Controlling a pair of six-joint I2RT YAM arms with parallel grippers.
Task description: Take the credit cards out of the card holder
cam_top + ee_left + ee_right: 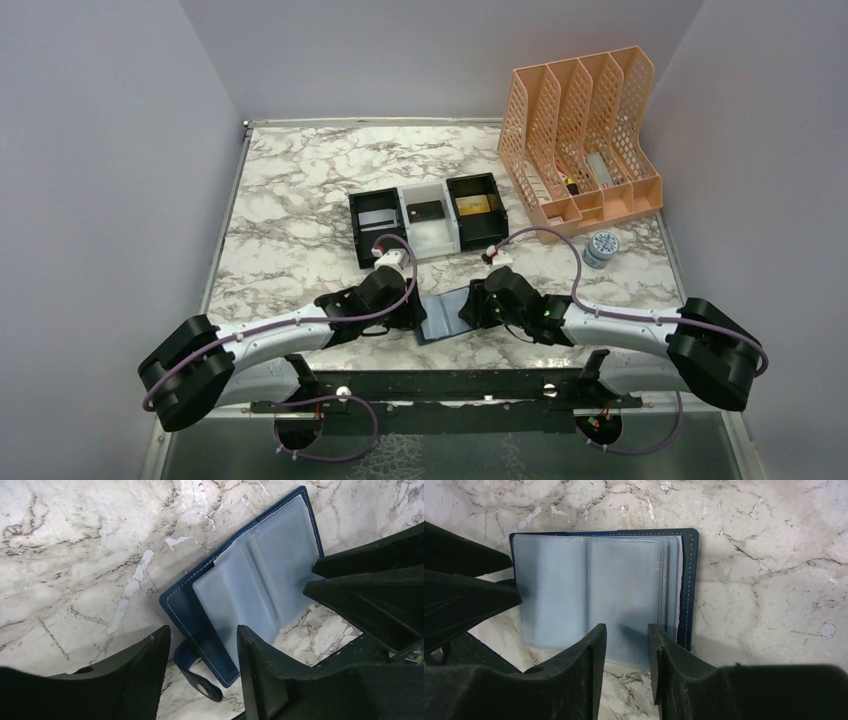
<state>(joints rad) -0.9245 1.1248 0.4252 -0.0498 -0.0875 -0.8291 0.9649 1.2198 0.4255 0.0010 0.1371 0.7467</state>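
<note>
Navy blue card holder [445, 315] lies open on the marble table [290, 200], near the front, between both grippers. The left gripper [202, 632] has its fingers apart at the holder's edge. The right gripper [624, 630] shows a narrow gap. Farther back, the tray [403, 228] holds a silver card [375, 217], a dark card [425, 211] and a gold card [477, 205].

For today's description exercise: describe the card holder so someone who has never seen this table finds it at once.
On the marble table, look between the black-and-white tray and the near edge. The card holder lies there, between the left gripper and the right gripper. It alone is navy, open flat, showing pale blue-grey pockets.
</note>
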